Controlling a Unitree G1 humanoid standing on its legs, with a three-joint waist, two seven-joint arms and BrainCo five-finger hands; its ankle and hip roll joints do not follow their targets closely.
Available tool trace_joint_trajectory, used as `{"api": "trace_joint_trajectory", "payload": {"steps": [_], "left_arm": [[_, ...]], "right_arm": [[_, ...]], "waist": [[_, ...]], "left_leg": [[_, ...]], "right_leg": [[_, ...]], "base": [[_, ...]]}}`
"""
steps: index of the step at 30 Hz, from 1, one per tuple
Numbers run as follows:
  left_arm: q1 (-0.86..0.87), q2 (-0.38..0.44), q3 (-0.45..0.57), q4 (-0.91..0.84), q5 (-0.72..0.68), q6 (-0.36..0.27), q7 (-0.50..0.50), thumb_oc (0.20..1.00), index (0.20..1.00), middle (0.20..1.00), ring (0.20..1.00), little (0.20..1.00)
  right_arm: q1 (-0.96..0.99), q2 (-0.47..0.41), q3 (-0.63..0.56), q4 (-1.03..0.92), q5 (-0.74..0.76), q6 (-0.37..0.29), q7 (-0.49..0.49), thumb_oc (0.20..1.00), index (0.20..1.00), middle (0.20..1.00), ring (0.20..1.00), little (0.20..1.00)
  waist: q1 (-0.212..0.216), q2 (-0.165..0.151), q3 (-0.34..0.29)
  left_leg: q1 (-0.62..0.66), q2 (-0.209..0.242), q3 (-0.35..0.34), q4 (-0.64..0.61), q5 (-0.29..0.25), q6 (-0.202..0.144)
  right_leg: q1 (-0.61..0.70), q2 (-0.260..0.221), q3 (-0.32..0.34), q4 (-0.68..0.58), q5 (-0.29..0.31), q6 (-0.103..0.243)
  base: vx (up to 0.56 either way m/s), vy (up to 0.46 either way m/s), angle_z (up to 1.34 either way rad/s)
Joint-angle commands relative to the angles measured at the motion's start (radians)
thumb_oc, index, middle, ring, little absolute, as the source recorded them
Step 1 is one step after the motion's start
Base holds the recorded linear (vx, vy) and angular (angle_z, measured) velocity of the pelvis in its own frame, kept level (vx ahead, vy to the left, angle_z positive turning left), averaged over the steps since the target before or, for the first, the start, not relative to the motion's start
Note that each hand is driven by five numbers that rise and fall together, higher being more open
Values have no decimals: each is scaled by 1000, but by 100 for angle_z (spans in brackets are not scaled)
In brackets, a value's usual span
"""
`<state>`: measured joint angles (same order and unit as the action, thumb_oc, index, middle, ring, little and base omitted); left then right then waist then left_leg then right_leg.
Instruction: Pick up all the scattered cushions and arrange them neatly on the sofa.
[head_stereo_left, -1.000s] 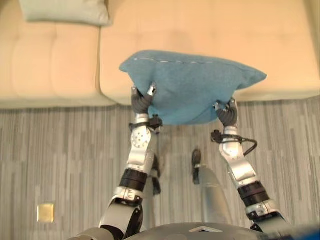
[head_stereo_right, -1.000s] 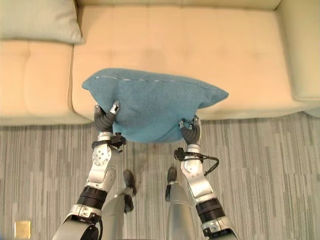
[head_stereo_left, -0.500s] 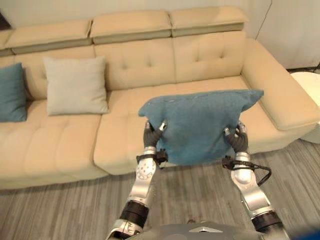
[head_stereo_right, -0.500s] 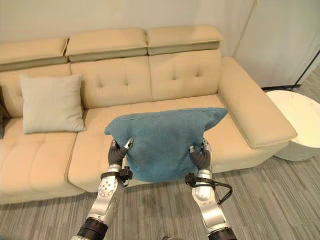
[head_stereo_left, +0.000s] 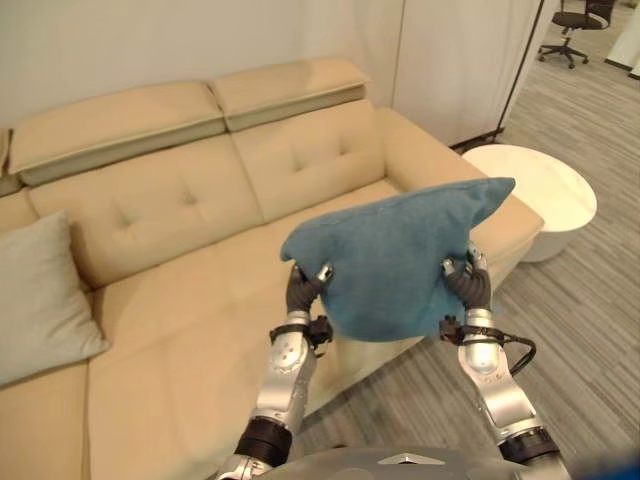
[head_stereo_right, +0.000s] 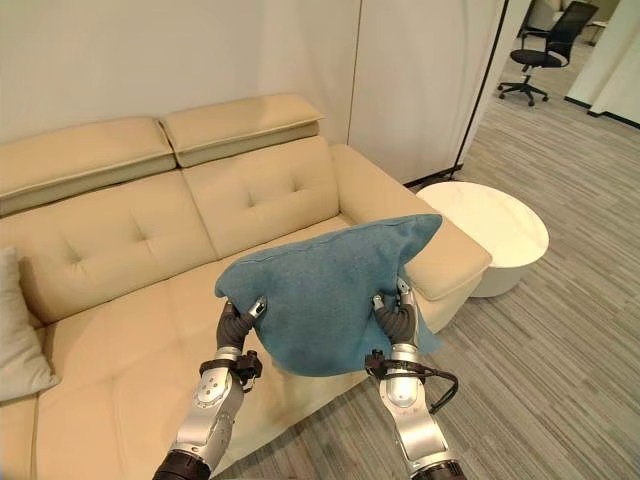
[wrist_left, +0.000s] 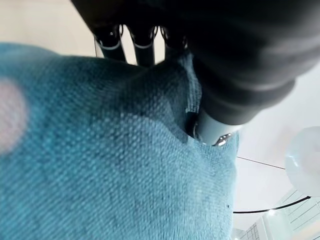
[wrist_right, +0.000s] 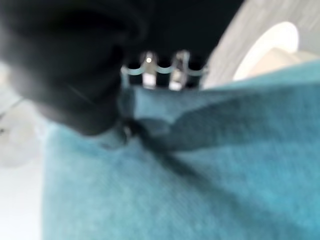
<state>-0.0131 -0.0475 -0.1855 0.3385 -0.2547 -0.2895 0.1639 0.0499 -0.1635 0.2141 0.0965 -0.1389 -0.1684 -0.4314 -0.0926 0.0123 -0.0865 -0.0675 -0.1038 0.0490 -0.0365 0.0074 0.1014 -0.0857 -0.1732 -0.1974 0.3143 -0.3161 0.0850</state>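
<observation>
Holding the blue cushion (head_stereo_left: 395, 255) up in the air, above the sofa's (head_stereo_left: 170, 250) near edge and right-hand seat, touching neither. Left hand (head_stereo_left: 303, 287) pinching the cushion's lower left edge, thumb and fingers curled into the cloth; right hand (head_stereo_left: 468, 284) pinching the lower right edge likewise. Grey cushion (head_stereo_left: 35, 300) standing against the backrest at far left; round white table (head_stereo_left: 535, 190) just right of the armrest. Probably carrying toward placement. Doing it well: keeping both grips level, reaching far enough over the seat, leaning the cushion upright against the backrest, releasing both hands together to avoid flopping forward.
</observation>
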Motion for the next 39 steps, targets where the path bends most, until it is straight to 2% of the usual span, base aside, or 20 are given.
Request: {"api": "trace_joint_trajectory", "payload": {"steps": [1, 5, 9, 10, 13, 14, 15, 17, 19, 20, 21, 22, 23, 25, 26, 33, 36, 37, 38, 39], "left_arm": [[-121, -113, -113, -42, 67, -41, -70, 200, 200, 200, 200, 200], [-122, -122, -97, -25, 75, -10, -40, 200, 200, 200, 200, 200], [-120, -124, -96, -11, 71, -11, -44, 200, 200, 200, 200, 200], [-106, -127, -77, 8, 61, -9, -34, 200, 200, 200, 200, 200], [-106, -135, -47, 21, 39, -2, -29, 200, 200, 200, 200, 200], [-126, -144, -20, 34, 19, -4, -36, 200, 200, 200, 200, 200], [-129, -143, -19, 35, 19, -4, -36, 200, 200, 200, 200, 200], [-166, -149, 3, 62, 22, -9, -37, 200, 200, 200, 200, 200], [-197, -147, 33, 77, 20, 9, -42, 200, 200, 200, 200, 200], [-213, -147, 44, 84, 21, 12, -45, 200, 200, 200, 200, 200], [-228, -140, 57, 83, 27, 25, -45, 200, 200, 200, 200, 200], [-263, -119, 74, 91, 42, 38, -38, 200, 200, 200, 200, 200], [-288, -97, 82, 97, 53, 44, -28, 200, 200, 200, 200, 200], [-311, -84, 92, 105, 58, 59, -18, 200, 200, 200, 200, 200], [-355, -56, 109, 146, 74, 73, -5, 200, 200, 200, 200, 200], [-609, 60, 166, 304, 73, 119, 37, 200, 200, 200, 200, 200], [-967, 153, 170, 512, 80, 123, 84, 200, 200, 200, 200, 200], [-974, 155, 171, 516, 80, 121, 83, 200, 200, 200, 200, 200], [-1191, 206, 146, 672, 72, 116, 109, 200, 200, 200, 200, 200], [-1197, 208, 147, 676, 72, 114, 108, 200, 200, 200, 200, 200]], "right_arm": [[-146, 83, 95, -86, 4, -118, 119, 200, 200, 200, 200, 200], [-154, 101, 74, -61, 21, -99, 133, 200, 200, 200, 200, 200], [-155, 114, 72, -47, 35, -98, 150, 200, 200, 200, 200, 200], [-171, 131, 81, -30, 57, -85, 181, 200, 200, 200, 200, 200], [-190, 134, 81, -21, 70, -70, 209, 200, 200, 200, 200, 200], [-216, 127, 73, -6, 71, -66, 225, 200, 200, 200, 200, 200], [-218, 127, 73, -6, 71, -66, 226, 200, 200, 200, 200, 200], [-250, 116, 58, 14, 71, -55, 224, 200, 200, 200, 200, 200], [-278, 110, 46, 33, 79, -44, 228, 200, 200, 200, 200, 200], [-287, 111, 43, 42, 85, -41, 232, 200, 200, 200, 200, 200], [-297, 115, 43, 65, 102, -30, 249, 200, 200, 200, 200, 200], [-340, 122, 35, 111, 136, -9, 281, 200, 200, 200, 200, 200], [-375, 112, 26, 128, 148, -19, 291, 200, 200, 200, 200, 200], [-393, 114, 24, 146, 151, -30, 297, 200, 200, 200, 200, 200], [-429, 128, 13, 221, 176, -43, 332, 200, 200, 200, 200, 200], [-640, 159, -27, 440, 234, 15, 352, 200, 200, 200, 200, 200], [-943, 155, -61, 648, 278, 17, 321, 200, 200, 200, 200, 200], [-949, 155, -63, 651, 278, 16, 322, 200, 200, 200, 200, 200], [-1142, 139, -59, 777, 304, 9, 313, 200, 200, 200, 200, 200], [-1148, 138, -61, 780, 304, 8, 313, 200, 200, 200, 200, 200]], "waist": [[5, 21, -17], [7, 7, -13], [1, -8, -15], [4, -22, -39], [7, -31, -51], [8, -47, -44], [5, -49, -46], [-2, -71, -42], [-3, -89, -48], [-2, -91, -48], [1, -87, -53], [11, -87, -50], [22, -90, -47], [24, -84, -50], [34, -77, -59], [69, -102, -86], [79, -120, -13], [78, -120, -11], [77, -120, 57], [75, -119, 58]], "left_leg": [[96, 54, -28, 8, -82, -53], [158, 72, -70, 14, -131, -78], [174, 77, -106, 19, -147, -93], [199, 123, -130, 16, -165, -128], [192, 148, -141, 58, -187, -163], [134, 160, -123, 195, -213, -198], [126, 157, -125, 199, -211, -197], [36, 193, -38, 347, -195, -214], [-13, 199, 52, 351, -216, -199], [-39, 191, 55, 347, -209, -197], [-51, 200, 68, 294, -175, -197], [-88, 224, 52, 191, -97, -207], [-104, 229, 24, 158, -80, -213], [-74, 225, 2, 103, -65, -216], [-33, 223, -18, 55, -12, -221], [32, 188, -13, -37, 24, -183], [-82, 180, -26, -29, 52, -156], [-86, 180, -27, -27, 52, -156], [-189, 176, -38, -13, 71, -145], [-195, 176, -40, -9, 69, -145]], "right_leg": [[19, -1, 115, -242, 287, 42], [-49, -31, 124, -305, 361, 67], [-14, -18, 142, -311, 358, 54], [11, 22, 152, -302, 342, 8], [44, 54, 133, -312, 329, -35], [87, 66, 92, -327, 320, -62], [83, 63, 90, -328, 323, -62], [102, 56, 44, -330, 314, -68], [125, 56, -5, -339, 295, -70], [134, 58, -15, -342, 290, -70], [147, 69, -32, -350, 286, -66], [180, 72, -43, -357, 270, -65], [196, 73, -41, -356, 258, -65], [210, 83, -41, -361, 253, -60], [237, 102, -46, -370, 240, -57], [258, 102, -40, -402, 218, -39], [161, 98, -36, -402, 241, -20], [159, 98, -37, -402, 242, -21], [67, 96, -38, -401, 272, -6], [64, 96, -40, -401, 273, -6]], "base": [[110, -80, 8], [203, -222, 32], [172, -233, 43], [234, -356, 63], [240, -431, 15], [156, -332, 11], [128, -284, 54], [71, -177, 84], [112, -159, 81], [148, -42, 65], [242, 32, 77], [292, 35, 77], [221, 31, 59], [186, 28, 10], [336, 112, -16], [186, 114, -3], [-203, 67, 23], [-452, 40, 23], [-362, 28, 21], [-648, 111, 31]]}}
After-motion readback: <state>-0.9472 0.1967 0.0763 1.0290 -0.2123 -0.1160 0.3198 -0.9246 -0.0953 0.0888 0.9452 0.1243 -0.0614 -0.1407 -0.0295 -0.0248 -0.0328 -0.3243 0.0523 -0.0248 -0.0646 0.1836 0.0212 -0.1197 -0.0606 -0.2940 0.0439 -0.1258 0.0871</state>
